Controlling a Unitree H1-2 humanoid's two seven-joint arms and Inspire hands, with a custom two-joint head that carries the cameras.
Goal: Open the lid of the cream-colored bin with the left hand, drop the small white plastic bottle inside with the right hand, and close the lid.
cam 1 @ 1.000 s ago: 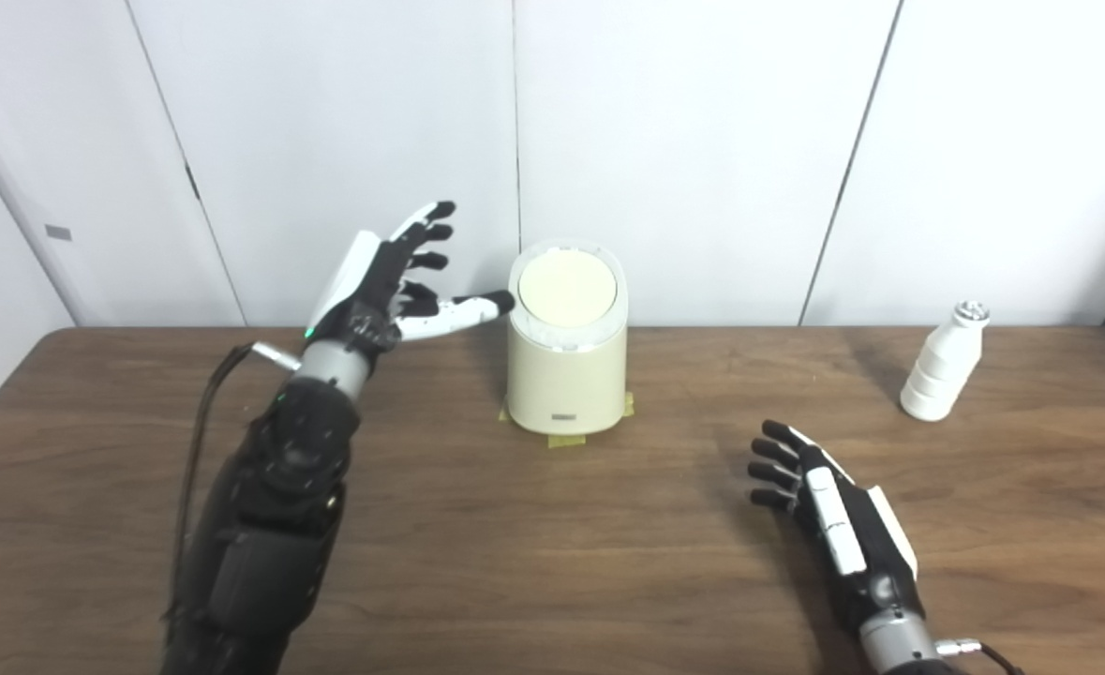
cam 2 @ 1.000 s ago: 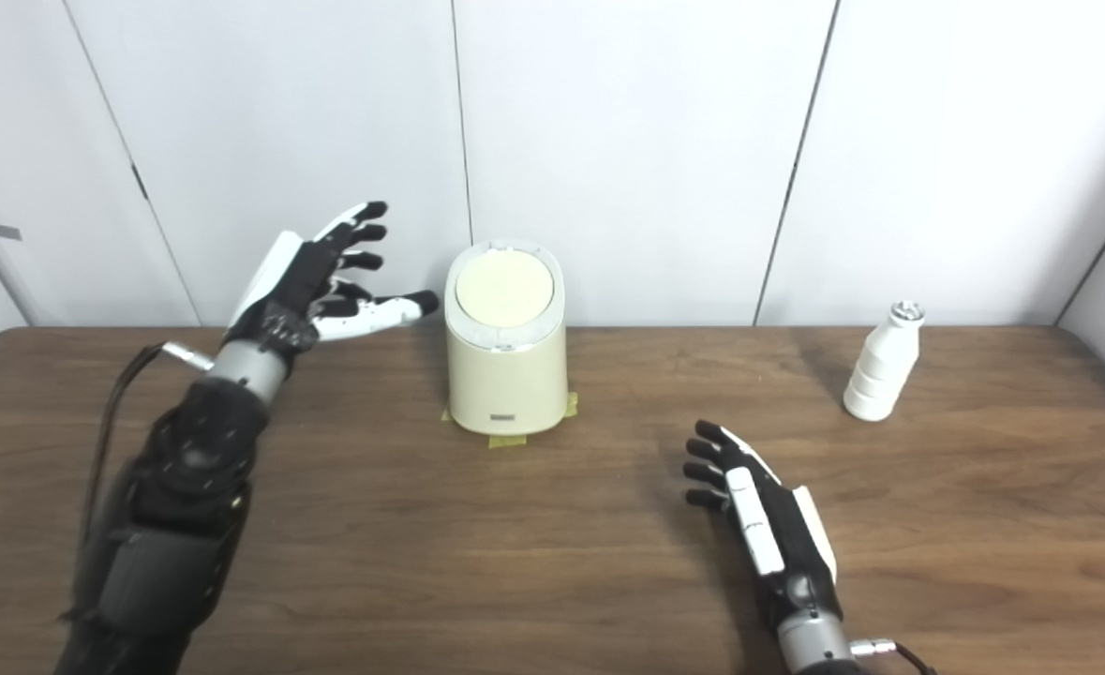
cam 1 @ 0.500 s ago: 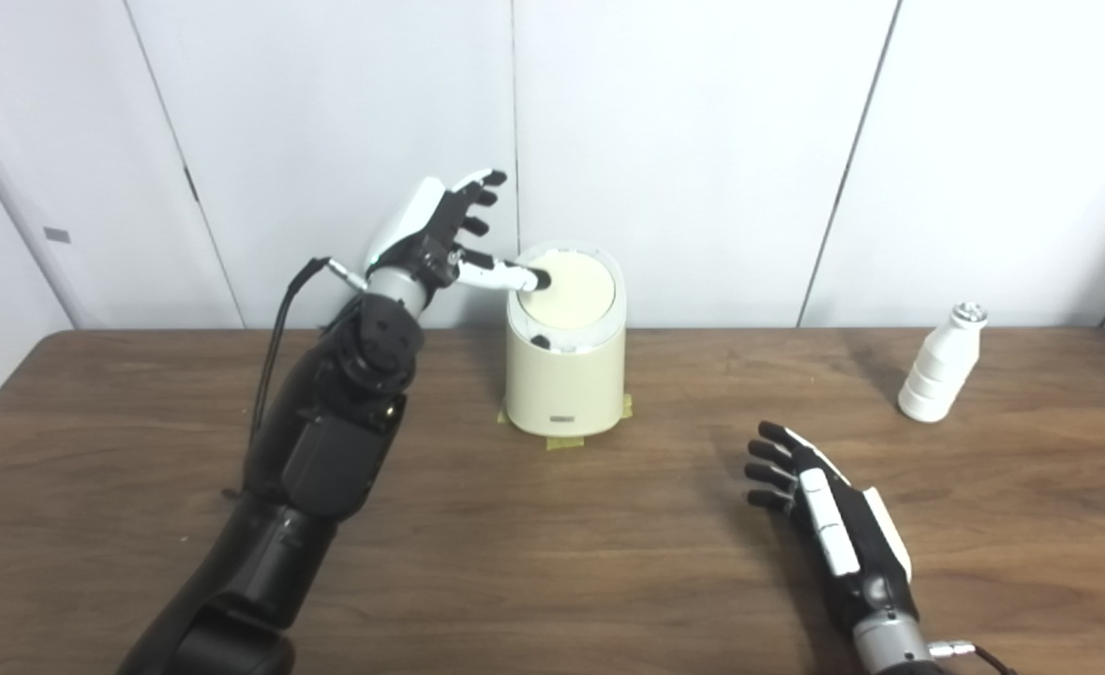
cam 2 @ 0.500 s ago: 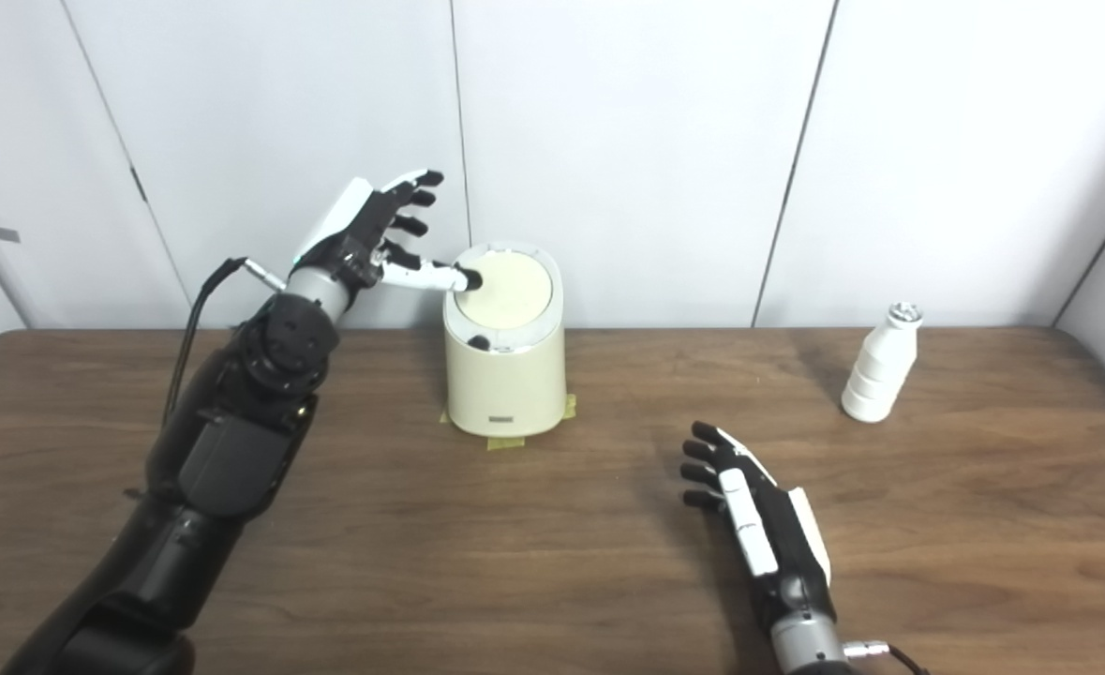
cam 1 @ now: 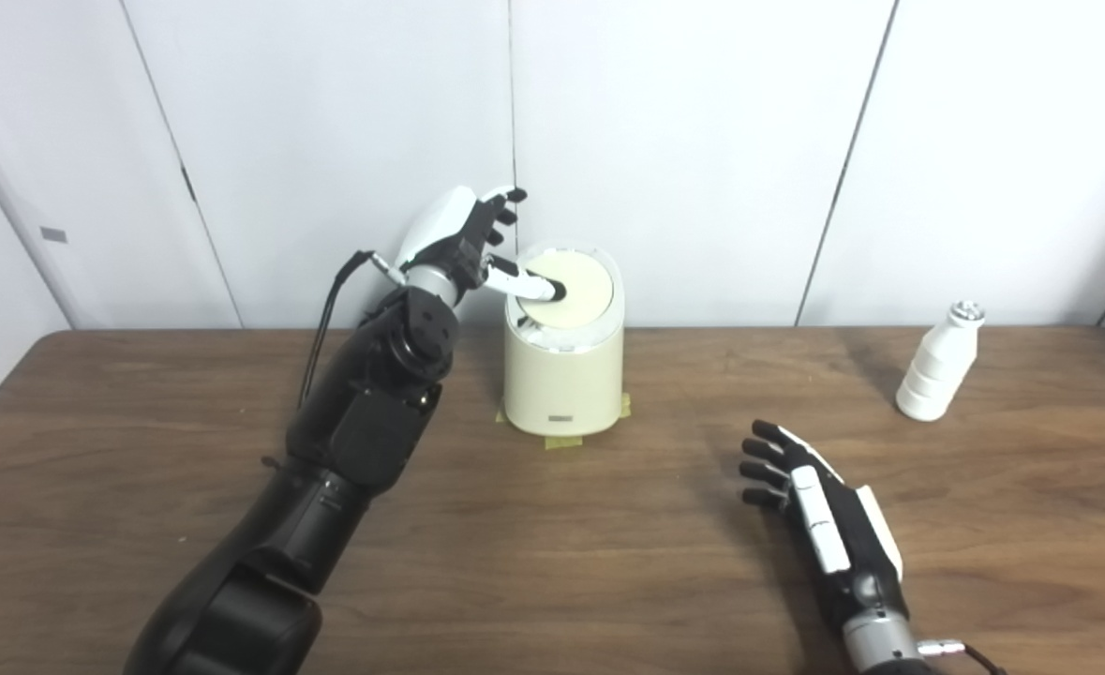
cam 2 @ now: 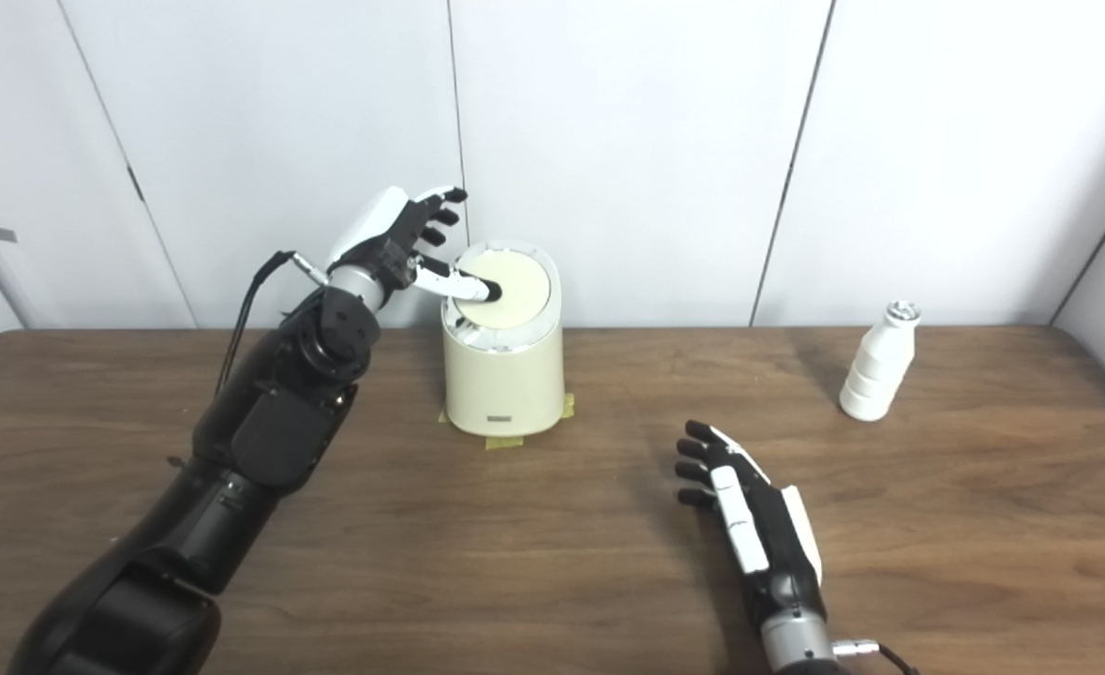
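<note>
A brown wooden table [cam 1: 533, 553] stands against pale wall panels [cam 1: 702, 141], and near its back edge the cream bin [cam 1: 563, 375] sits on bits of yellow tape [cam 1: 566, 441], its round lid [cam 1: 575, 292] down so nothing inside shows. The left hand [cam 1: 463, 246] hovers at the bin's left rim, thumb tip on the lid, fingers spread upward and holding nothing. The bottle [cam 1: 934, 375] stands upright well to the right near the back edge; the right hand [cam 1: 824, 511] lies low over the bare front area, fingers apart, empty.

Lab-like room: bare white wall panels [cam 1: 683, 141], wooden table [cam 1: 552, 525]
</note>
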